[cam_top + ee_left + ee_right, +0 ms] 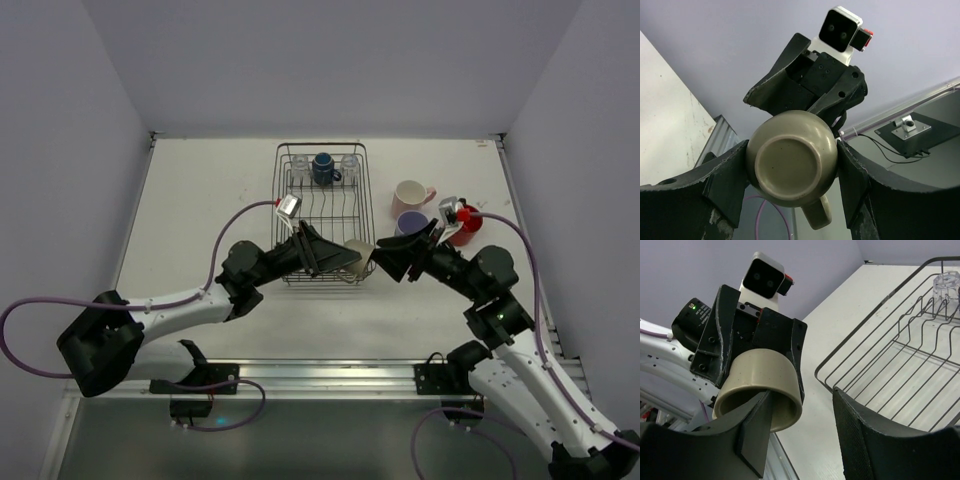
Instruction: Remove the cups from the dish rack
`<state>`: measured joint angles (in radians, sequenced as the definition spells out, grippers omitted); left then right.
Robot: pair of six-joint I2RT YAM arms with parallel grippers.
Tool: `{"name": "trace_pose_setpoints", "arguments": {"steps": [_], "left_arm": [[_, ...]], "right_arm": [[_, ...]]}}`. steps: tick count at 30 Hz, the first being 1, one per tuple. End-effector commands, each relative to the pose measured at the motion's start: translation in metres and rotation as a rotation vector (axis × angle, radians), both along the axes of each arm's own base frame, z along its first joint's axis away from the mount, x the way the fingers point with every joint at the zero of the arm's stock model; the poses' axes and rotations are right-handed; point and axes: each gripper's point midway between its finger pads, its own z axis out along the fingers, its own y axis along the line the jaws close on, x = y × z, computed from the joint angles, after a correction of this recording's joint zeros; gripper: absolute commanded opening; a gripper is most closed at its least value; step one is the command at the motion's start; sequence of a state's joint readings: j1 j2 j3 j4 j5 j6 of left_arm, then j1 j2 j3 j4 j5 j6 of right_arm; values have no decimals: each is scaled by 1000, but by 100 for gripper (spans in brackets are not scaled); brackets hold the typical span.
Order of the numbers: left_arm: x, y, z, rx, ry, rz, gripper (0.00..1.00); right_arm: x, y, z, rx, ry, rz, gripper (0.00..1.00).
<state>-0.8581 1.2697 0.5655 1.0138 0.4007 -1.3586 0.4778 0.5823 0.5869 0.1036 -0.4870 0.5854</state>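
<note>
Presumably mid-handover by the rack's (277, 200) near right corner: cup (790, 160) clamped in left gripper (350, 260), right gripper (385, 262) half open at its mouth, needing to close on the rim before any release by the left.

Olive-green cup (790, 165), dark wire rack (322, 215)

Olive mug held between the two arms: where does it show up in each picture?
Top external: olive mug, centre, by the dish rack's near right corner.
Left wrist: mug at centre, base toward camera.
Right wrist: mug left of centre, open end toward camera.
Shared landmark: the left tool clamping it, seen in all three.
</note>
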Motion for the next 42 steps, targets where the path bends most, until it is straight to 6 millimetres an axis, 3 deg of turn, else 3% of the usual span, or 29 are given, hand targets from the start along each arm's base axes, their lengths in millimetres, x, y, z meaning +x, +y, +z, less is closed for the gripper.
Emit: {"name": "trace_pose_setpoints", "arguments": {"steps": [1, 7, 11, 12, 17, 19, 20, 23, 26, 31, 36, 40, 42], "left_arm": [[-15, 3, 22, -73, -38, -51, 4], [-23, -5, 23, -72, -30, -92, 4], [-25, -9, 16, -58, 3, -121, 4], [-25, -11, 12, -52, 12, -125, 4], [-25, -9, 10, -61, 25, -125, 6], [-25, -9, 10, -58, 16, -121, 18], [-24, -9, 9, -48, 19, -116, 37], [-21, -10, 8, -8, -11, -93, 68], [-16, -10, 3, 58, -31, -47, 85], [-6, -6, -2, 150, -82, 35, 100], [8, 3, -2, 255, -148, 138, 100], [27, 27, 1, 402, -238, 305, 100], [36, 49, 6, 477, -297, 408, 100]], "right_arm": [[-4, 7, 15, -21, -67, 58, 53], [-5, 16, 13, -21, -57, 122, 50], [-12, 16, 22, 14, -110, 143, 39], [-13, 16, 23, 18, -116, 147, 29], [-21, 17, 26, 56, -126, 175, 0], [-24, 13, 24, 71, -123, 162, 0], [-21, 11, 21, 67, -101, 139, 0], [-19, 5, 15, 50, -61, 85, 0], [-15, -2, 7, 30, -9, 29, 0], [-16, -8, 9, 22, 27, -6, 0], [-15, -15, -7, -29, 113, -48, 0], [-6, -38, -43, -158, 242, -197, 0], [-3, -54, -66, -238, 315, -289, 0]]}}
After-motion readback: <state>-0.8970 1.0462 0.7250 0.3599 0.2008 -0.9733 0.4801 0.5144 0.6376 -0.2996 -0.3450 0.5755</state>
